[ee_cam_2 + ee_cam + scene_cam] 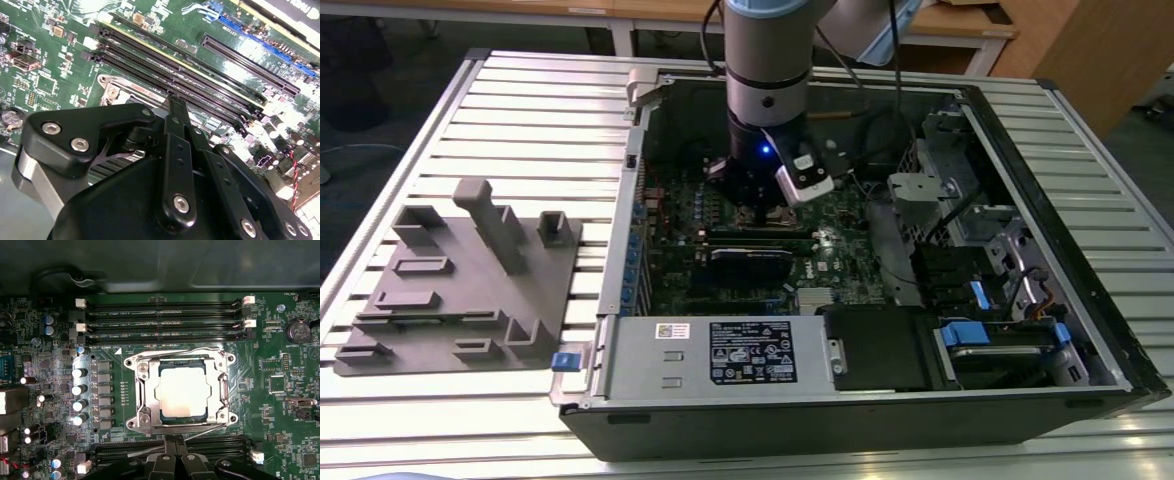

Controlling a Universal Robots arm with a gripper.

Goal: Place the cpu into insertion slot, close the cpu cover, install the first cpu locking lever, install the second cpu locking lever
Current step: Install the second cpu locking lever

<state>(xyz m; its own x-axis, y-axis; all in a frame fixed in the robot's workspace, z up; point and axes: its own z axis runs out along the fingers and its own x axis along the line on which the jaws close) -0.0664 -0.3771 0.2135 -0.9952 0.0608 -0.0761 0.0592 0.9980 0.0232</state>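
Chip, the dull silver square cpu [181, 391], lies framed by shiny cpu cover [142, 390]; black end effector [174, 441] pinched closed, empty.

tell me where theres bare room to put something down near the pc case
Bare slatted table lies on the exterior view's left of the open computer case, beyond the grey fixture block. A narrower strip runs along the case's front edge. Inside it is crowded: the arm stands over the motherboard, beside the power supply and drive bays.
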